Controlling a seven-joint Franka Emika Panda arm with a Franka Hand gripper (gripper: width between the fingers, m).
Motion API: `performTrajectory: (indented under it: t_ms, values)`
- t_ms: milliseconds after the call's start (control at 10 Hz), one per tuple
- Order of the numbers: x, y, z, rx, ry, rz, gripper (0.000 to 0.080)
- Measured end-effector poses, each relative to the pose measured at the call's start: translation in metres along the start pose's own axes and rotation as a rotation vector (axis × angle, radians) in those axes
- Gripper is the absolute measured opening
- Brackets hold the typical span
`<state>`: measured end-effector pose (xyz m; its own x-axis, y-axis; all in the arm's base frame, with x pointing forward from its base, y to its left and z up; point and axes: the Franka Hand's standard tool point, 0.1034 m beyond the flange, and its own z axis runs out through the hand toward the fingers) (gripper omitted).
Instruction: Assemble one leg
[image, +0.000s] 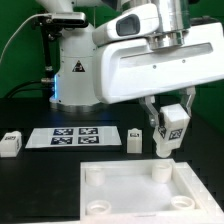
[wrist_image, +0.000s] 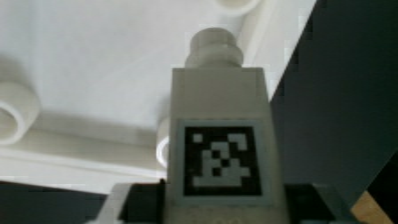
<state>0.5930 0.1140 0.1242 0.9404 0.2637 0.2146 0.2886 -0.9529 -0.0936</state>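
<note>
My gripper (image: 168, 118) is shut on a leg (image: 171, 128), a small white block with a black-and-white tag, and holds it tilted just above the far right part of the large white square panel (image: 150, 190). In the wrist view the held leg (wrist_image: 221, 125) fills the middle, its tag facing the camera and its round peg pointing toward the panel (wrist_image: 107, 90). The dark fingers (wrist_image: 143, 205) press on both sides of the leg. Two more legs lie on the table, one (image: 134, 139) next to the marker board and one (image: 11, 143) at the exterior view's left.
The marker board (image: 73, 137) lies flat on the black table behind the panel. The arm's white base (image: 75, 70) stands at the back. The panel has round sockets (image: 157, 172) at its corners.
</note>
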Motion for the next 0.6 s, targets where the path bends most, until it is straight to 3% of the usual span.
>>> performTrajectory:
  t_ms: [100, 400, 500, 600]
  values:
    - [0.011, 0.003, 0.001, 0.000, 0.018, -0.013, 0.0294]
    - [0.012, 0.006, 0.003, -0.023, 0.093, -0.019, 0.0294]
    - [0.017, 0.015, 0.000, -0.067, 0.227, -0.039, 0.0294]
    - [0.010, 0.020, 0.003, -0.092, 0.287, -0.042, 0.0294]
